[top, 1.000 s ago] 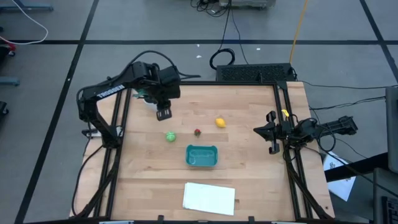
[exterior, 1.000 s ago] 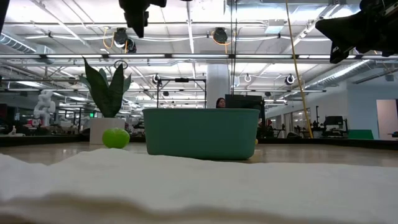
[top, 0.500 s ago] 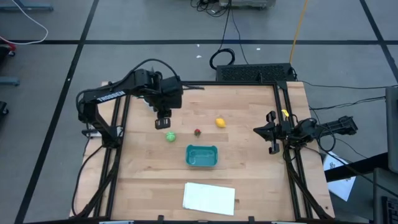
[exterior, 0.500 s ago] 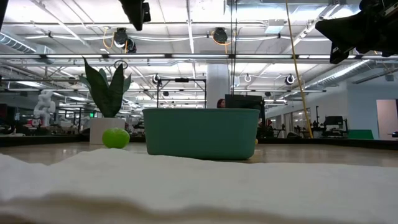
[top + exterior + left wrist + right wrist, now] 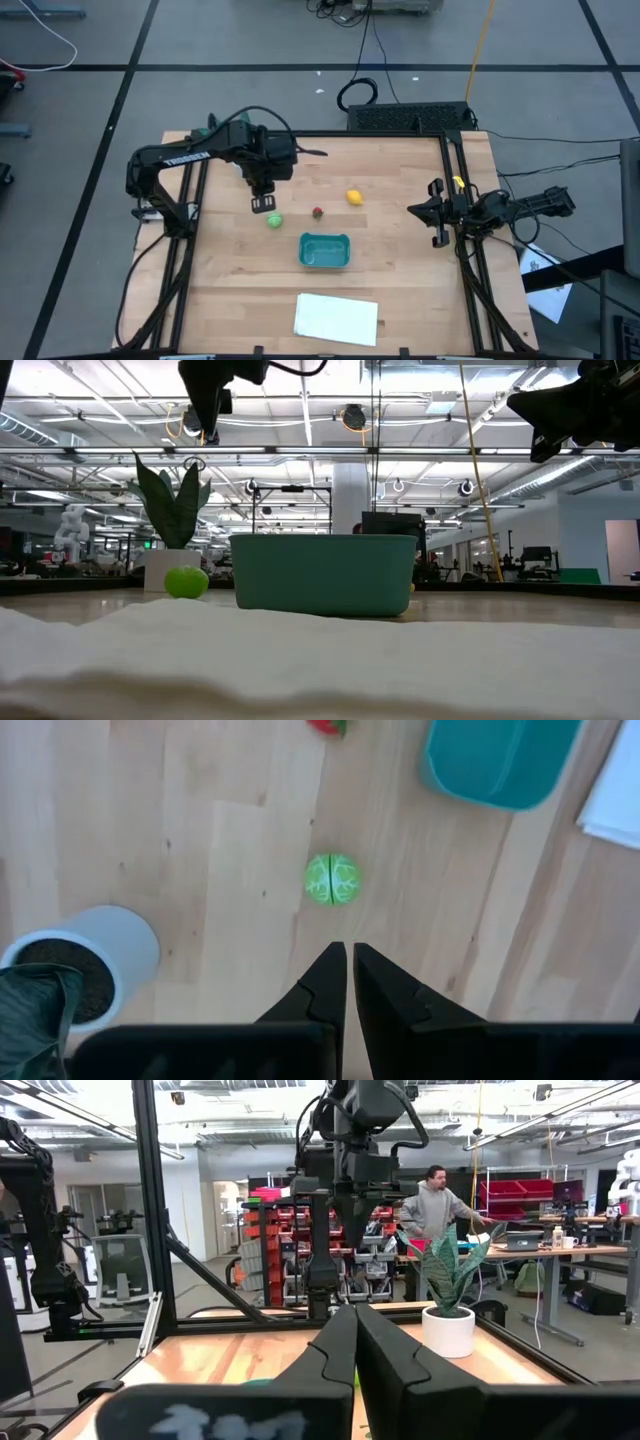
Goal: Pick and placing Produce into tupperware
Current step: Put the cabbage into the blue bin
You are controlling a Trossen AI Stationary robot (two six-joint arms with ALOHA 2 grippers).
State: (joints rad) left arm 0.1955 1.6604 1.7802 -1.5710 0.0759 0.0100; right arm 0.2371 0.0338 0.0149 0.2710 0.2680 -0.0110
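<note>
Nearly shut, holding nothing, left gripper (image 5: 263, 203) above and just behind the light-green produce (image 5: 274, 220); closed tips pressing down could nudge the ball off toward the tupperware (image 5: 324, 250), so needs opening first. Plenty of bare table (image 5: 400, 290) around; potted plant (image 5: 70, 965) close behind, right gripper (image 5: 437, 212) shut, parked at the right edge.

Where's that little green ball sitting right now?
In the high view, the green ball lies left of the red piece, just below the left gripper.
</note>
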